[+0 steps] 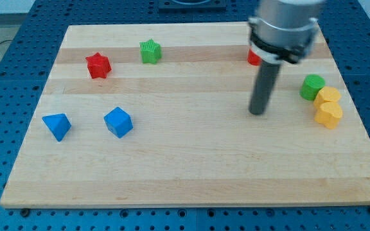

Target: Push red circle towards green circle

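Right of centre on the wooden board [191,160], my tip [257,113] is seen pincerless, below the half-hidden red circle block [253,58] and left of the green circle block [312,86].

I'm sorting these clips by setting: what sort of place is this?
Probably a robotics lab bench. A wooden board lies on a blue perforated table, small coloured blocks such as a red star and a blue cube are scattered on it, and my tip rests on the board.
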`<state>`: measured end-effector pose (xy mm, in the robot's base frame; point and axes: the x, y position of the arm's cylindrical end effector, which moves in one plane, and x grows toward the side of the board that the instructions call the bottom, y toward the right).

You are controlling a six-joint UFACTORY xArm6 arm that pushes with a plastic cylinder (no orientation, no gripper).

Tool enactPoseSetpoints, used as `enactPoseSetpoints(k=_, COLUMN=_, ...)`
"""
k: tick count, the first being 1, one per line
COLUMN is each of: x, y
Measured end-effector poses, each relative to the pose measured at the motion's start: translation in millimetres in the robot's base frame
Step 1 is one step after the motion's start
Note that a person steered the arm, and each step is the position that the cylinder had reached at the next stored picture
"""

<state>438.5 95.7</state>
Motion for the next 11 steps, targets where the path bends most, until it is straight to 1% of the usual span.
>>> enactPoseSetpoints(k=1, x=-49, y=-51)
enactPoseSetpoints(k=2, x=-104, y=-63)
enactPoseSetpoints(k=3, x=-142, y=-52)
enactPoseSetpoints(k=5, x=-144, y=45)
enactPoseSetpoints(k=6, x=-140, y=74)
enactPoseSetpoints(k=7, x=-140, y=88)
enactPoseSetpoints(k=8, x=-153, y=93)
enactPoseSetpoints(k=9, x=-150, y=100)
enactPoseSetpoints(k=11, x=-125, y=112)
